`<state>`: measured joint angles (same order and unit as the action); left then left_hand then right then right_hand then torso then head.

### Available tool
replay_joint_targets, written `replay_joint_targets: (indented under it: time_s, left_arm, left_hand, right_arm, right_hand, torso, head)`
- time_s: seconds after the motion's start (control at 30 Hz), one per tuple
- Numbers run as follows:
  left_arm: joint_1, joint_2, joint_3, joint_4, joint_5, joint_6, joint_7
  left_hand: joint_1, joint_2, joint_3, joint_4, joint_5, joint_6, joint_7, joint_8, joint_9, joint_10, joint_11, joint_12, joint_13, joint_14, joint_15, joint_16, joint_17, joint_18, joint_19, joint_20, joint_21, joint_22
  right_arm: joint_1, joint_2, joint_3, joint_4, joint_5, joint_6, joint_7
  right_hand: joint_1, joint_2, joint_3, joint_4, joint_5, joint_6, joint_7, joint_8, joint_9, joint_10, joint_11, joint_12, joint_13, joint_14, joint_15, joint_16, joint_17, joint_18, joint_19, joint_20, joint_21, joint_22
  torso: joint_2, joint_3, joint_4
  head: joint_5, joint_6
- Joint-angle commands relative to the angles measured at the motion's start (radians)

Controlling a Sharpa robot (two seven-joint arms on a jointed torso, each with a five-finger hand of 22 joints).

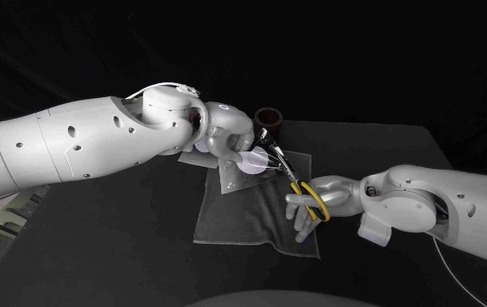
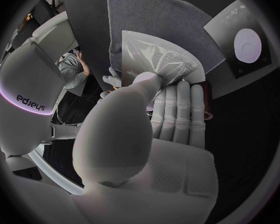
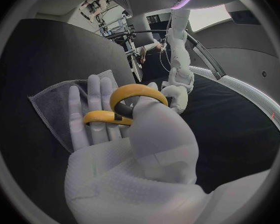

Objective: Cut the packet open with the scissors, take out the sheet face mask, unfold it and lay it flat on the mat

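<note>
I have the left hand point(image 1: 229, 136) raised over the far end of the grey mat point(image 1: 248, 226), which lies around the middle of the tabletop point(image 1: 122, 251). That hand is grasping the packet point(image 1: 238, 177). From the left wrist camera I see the thumb pressed down on the clear, crinkled packet point(image 2: 159, 59), with the other fingers point(image 2: 177, 102) laid straight and close together behind it. The packet hangs from that grip above the mat's far part, tilted, with its lower corner down near the cloth; I cannot tell whether it touches. My right hand point(image 1: 317, 205) sits over the mat's edge that faces the right side of the tabletop, and it is holding the scissors point(image 1: 294, 180) by their yellow loops. In the right wrist camera the thumb goes through one yellow loop point(image 3: 132, 88) and the second loop rests across the outstretched fingers point(image 3: 93, 102), with the mat point(image 3: 50, 102) below them. The blades run from that hand up towards the far edge of the tabletop and reach the packet right by the left hand's fingers; I cannot tell whether they are parted or biting into it. A dark round cup point(image 1: 269, 117) stands near the far edge of the tabletop, just behind the left hand. A dark flat card point(image 2: 242, 45) with a white disc lies on the tabletop just beside one edge of the mat.
</note>
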<state>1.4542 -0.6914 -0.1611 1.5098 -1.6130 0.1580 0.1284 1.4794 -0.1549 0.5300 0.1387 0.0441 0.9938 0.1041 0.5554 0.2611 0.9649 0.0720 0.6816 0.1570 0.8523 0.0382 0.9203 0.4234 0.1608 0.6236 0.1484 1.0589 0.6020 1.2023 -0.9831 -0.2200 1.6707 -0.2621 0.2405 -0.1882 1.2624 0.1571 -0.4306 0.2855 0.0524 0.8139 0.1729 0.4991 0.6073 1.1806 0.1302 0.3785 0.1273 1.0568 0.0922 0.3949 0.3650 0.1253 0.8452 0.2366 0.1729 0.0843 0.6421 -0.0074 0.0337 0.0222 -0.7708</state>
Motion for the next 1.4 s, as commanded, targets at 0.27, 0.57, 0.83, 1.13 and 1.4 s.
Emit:
replay_joint_targets:
  time_s: [0.27, 0.57, 0.83, 1.13, 1.4]
  left_arm:
    - [0.000, 0.004, 0.000, 0.004, -0.001, 0.002, 0.013]
    - [0.000, 0.005, 0.000, 0.006, -0.002, 0.002, 0.014]
    - [0.000, 0.004, 0.000, 0.006, -0.002, 0.003, 0.013]
    - [0.000, 0.003, -0.001, 0.005, -0.002, 0.006, 0.010]
    - [0.000, 0.002, -0.001, 0.006, -0.002, 0.008, 0.010]
  left_hand:
    - [0.000, 0.009, 0.136, -0.131, 0.003, 0.005, -0.001, 0.002, 0.016, 0.001, 0.003, -0.003, 0.001, -0.005, -0.004, -0.004, -0.001, 0.019, -0.002, -0.002, 0.002, 0.001]
    - [0.000, 0.009, 0.136, -0.131, 0.003, 0.005, -0.002, 0.002, 0.017, 0.001, 0.003, -0.003, 0.001, -0.005, -0.004, -0.004, -0.001, 0.019, -0.002, -0.002, 0.002, 0.001]
    - [0.000, 0.009, 0.136, -0.131, 0.003, 0.005, -0.002, 0.002, 0.018, 0.001, 0.003, -0.003, 0.001, -0.005, -0.004, -0.004, -0.001, 0.020, -0.003, -0.002, 0.002, 0.001]
    - [0.001, 0.009, 0.137, -0.132, 0.003, 0.005, -0.002, 0.001, 0.019, 0.001, 0.003, -0.004, 0.001, -0.006, -0.004, -0.005, -0.001, 0.020, -0.003, -0.002, 0.002, 0.001]
    - [0.001, 0.009, 0.137, -0.132, 0.003, 0.005, -0.002, 0.001, 0.019, 0.001, 0.003, -0.004, 0.001, -0.006, -0.004, -0.005, -0.001, 0.020, -0.003, -0.002, 0.002, 0.001]
  right_arm:
    - [0.002, 0.006, 0.002, -0.003, -0.007, -0.059, -0.008]
    - [0.003, 0.006, 0.002, -0.006, -0.011, -0.085, -0.020]
    - [0.003, 0.005, 0.002, -0.005, -0.013, -0.075, -0.023]
    - [0.003, 0.002, 0.002, 0.002, -0.019, -0.049, -0.001]
    - [0.003, 0.001, 0.002, 0.006, -0.010, -0.067, 0.032]
  right_hand:
    - [0.017, 0.038, -0.031, 0.000, -0.001, 0.059, -0.030, 0.006, 0.048, 0.095, -0.049, 0.017, 0.042, 0.074, -0.029, 0.021, 0.061, 0.063, 0.063, -0.025, 0.024, 0.004]
    - [0.035, 0.061, -0.032, 0.000, -0.002, 0.117, -0.064, 0.016, 0.113, 0.167, -0.083, 0.045, 0.104, 0.146, -0.062, 0.048, 0.140, 0.062, 0.133, -0.057, 0.047, 0.007]
    - [0.041, 0.065, -0.033, 0.000, -0.002, 0.131, -0.073, 0.016, 0.138, 0.181, -0.091, 0.050, 0.127, 0.162, -0.070, 0.052, 0.167, 0.061, 0.150, -0.066, 0.051, 0.006]
    - [0.019, -0.014, -0.030, 0.002, -0.003, -0.111, 0.074, -0.189, 0.099, -0.150, 0.057, -0.184, 0.042, -0.130, 0.058, -0.168, 0.110, 0.049, 0.002, 0.026, -0.042, -0.020]
    - [-0.029, -0.123, 0.100, 0.008, -0.003, -0.249, 0.123, -0.218, 0.041, -0.290, 0.107, -0.229, -0.029, -0.295, 0.115, -0.236, 0.023, 0.026, -0.088, 0.052, -0.089, -0.014]
  torso:
    - [0.000, -0.0010, 0.0011]
    - [0.000, -0.0006, 0.0004]
    - [0.000, -0.0001, -0.0004]
    - [0.000, -0.0002, -0.0005]
    - [0.000, -0.0004, 0.0001]
  head:
    - [-0.001, -0.003]
    - [0.002, -0.008]
    - [0.002, -0.007]
    - [0.001, -0.001]
    - [0.000, 0.002]
